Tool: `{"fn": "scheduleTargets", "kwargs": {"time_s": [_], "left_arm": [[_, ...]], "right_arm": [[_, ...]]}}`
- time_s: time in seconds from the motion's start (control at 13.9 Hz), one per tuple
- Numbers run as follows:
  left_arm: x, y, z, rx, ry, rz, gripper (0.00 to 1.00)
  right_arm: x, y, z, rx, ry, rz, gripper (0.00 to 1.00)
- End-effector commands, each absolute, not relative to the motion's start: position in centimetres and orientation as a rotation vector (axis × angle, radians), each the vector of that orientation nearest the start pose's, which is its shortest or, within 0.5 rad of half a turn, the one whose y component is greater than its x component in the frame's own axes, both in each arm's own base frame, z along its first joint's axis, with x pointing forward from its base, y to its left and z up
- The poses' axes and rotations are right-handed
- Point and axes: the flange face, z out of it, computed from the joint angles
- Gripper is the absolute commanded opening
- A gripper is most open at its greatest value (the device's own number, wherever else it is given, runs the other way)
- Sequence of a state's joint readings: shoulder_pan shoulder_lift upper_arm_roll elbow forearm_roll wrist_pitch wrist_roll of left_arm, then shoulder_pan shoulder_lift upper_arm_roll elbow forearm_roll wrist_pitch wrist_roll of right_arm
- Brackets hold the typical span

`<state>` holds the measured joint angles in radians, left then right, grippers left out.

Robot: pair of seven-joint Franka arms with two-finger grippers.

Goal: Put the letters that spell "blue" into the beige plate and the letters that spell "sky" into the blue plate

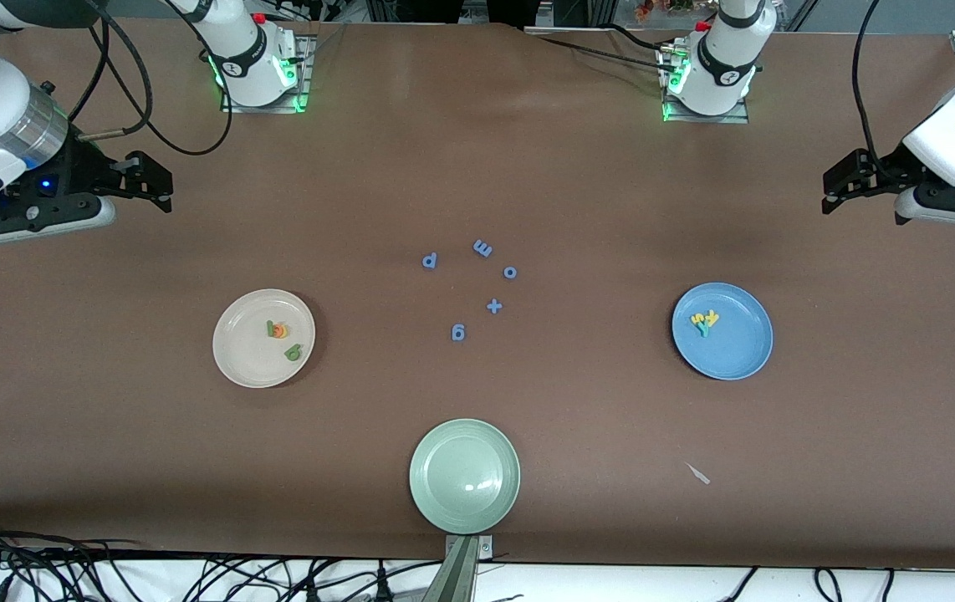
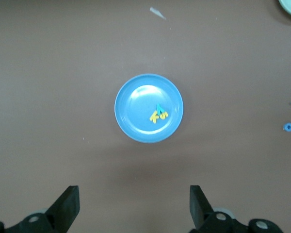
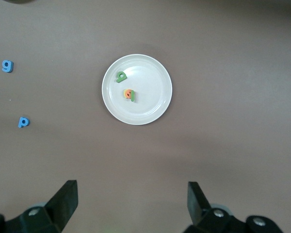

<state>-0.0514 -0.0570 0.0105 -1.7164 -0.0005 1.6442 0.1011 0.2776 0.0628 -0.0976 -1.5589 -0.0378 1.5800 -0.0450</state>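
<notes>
Now both arms wait raised at the table's ends, left gripper point(image 1: 830, 186) and right gripper point(image 1: 161, 186) spread empty.

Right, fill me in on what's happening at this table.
Nothing is being handled. Both arms wait, pulled back: the left end effector is open at its end of the table, the right end effector open at the other. The beige plate holds green and orange letters; the blue plate holds yellow and teal letters. Blue letters and symbols lie loose mid-table, farther from the front camera than an empty green plate.
</notes>
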Motion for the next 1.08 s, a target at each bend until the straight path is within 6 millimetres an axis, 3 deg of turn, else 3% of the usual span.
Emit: {"fn": "scheduleTargets", "kwargs": {"time_s": [0.0,0.36,1.01], "left_arm": [[55.5,-2.0,59.7,-3.115,0.207,0.07,1.0],[55.6,-1.8,59.7,-3.113,0.217,0.07,1.0],[55.6,-1.8,59.8,-3.107,0.221,0.068,1.0]], "right_arm": [[56.7,10.0,59.9,-3.17,-0.362,0.085,1.0],[56.5,9.0,60.0,-3.175,-0.329,0.119,1.0],[56.3,9.6,59.9,-3.183,-0.258,0.134,1.0]]}}
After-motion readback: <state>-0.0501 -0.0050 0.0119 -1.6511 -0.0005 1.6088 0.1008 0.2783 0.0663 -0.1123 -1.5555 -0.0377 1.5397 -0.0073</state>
